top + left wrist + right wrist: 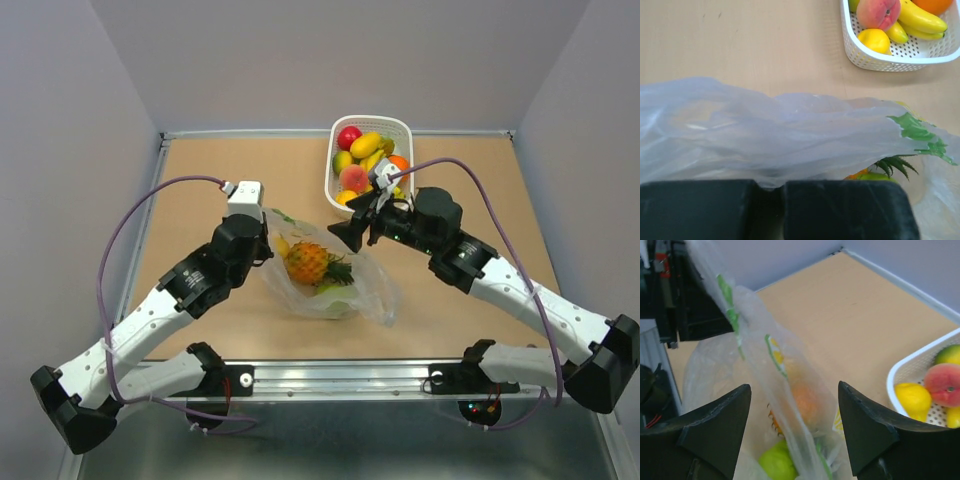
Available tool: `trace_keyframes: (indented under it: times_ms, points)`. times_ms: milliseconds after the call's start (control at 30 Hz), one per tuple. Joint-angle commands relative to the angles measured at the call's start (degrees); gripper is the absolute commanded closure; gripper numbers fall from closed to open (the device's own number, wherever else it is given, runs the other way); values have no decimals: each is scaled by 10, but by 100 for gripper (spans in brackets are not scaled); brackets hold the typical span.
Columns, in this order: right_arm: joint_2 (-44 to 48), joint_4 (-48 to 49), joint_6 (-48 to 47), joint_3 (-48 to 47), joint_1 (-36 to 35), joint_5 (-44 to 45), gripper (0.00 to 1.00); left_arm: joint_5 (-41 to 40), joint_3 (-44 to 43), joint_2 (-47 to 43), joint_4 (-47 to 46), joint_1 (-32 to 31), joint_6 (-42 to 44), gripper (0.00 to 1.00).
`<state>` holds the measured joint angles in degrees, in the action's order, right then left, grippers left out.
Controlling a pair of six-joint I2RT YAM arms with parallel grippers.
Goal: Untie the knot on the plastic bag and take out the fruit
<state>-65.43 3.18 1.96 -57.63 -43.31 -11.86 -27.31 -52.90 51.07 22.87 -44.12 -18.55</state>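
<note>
The plastic bag [345, 290] lies mid-table with a small pineapple [308, 262] and a green fruit [335, 292] inside. My left gripper [268, 245] is shut on the bag's upper left edge and holds it lifted; in the left wrist view the film [790, 135] runs out from the closed fingers [840, 210]. My right gripper [355, 230] is open at the bag's far right side. In the right wrist view its jaws [794, 395] straddle a raised strip of bag [775, 360] above an orange-coloured fruit [805, 400] and the green fruit [776, 462]. No knot shows.
A white slotted basket [405, 125] stands at the back, right of centre, holding a red apple, bananas, a peach and yellow fruit; it also shows in the left wrist view [875, 59] and the right wrist view [900, 371]. Grey walls enclose the table.
</note>
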Motion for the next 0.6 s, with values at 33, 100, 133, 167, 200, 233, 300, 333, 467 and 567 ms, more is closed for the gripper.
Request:
trace_keyframes:
  times_ms: [33, 100, 133, 167, 200, 233, 300, 333, 467, 567]
  points:
    - [0, -29, 16, 20, -55, -45, 32, -5, 17, -4, -12, 3, 32, 100]
    - [-12, -29, 19, 25, -82, -40, 41, 14, 50, -9, -32, 3, 28, 100]
    - [-16, -45, 23, 26, -91, -35, 44, 17, 60, -11, -37, 3, 24, 100]
    - [-23, -48, 25, 25, -100, -31, 48, 19, 70, -13, -48, 3, 21, 100]
    - [-36, -48, 30, 25, -119, -26, 53, 26, 81, -12, -54, 4, 18, 100]
    - [-44, -50, 31, 24, -128, -20, 54, 29, 79, -11, -49, 4, 9, 100]
    - [-65, -55, 34, 23, -151, -4, 58, 38, 90, -10, -63, 4, 6, 100]
    - [-71, -54, 39, 25, -157, 2, 59, 42, 93, -11, -69, 4, 4, 100]
    - [-86, -59, 74, 52, -164, 79, 67, 49, 99, -10, -81, 7, 3, 100]
    - [-85, -84, 110, 81, -163, 131, 74, 45, 100, -11, -82, 10, -1, 100]
